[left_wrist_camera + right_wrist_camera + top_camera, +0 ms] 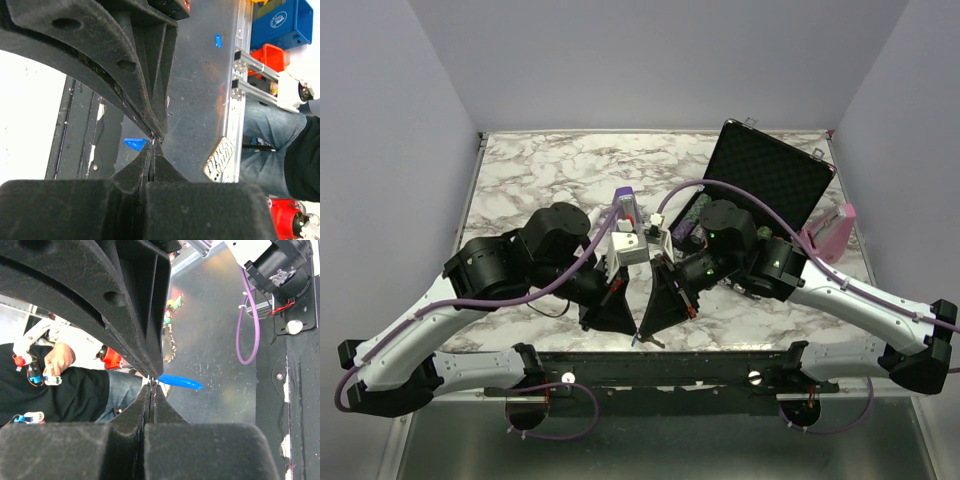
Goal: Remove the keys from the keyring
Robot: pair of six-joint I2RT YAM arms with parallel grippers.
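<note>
Where left hand (151,146) meets right hand (151,386), the keys (152,141) show no readable axis.

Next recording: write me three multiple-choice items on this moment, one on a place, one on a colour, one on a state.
1. Over the table, the left gripper and right gripper meet tip to tip: A) at its far edge B) at its near edge, centre C) at its far-left corner.
2. The cable along each arm is: A) purple B) green C) orange.
3. The black case is: A) shut B) open C) overturned.
Answers: B, the top view shows them touching there; A, purple loops show; B, its foam-lined lid stands up.
</note>
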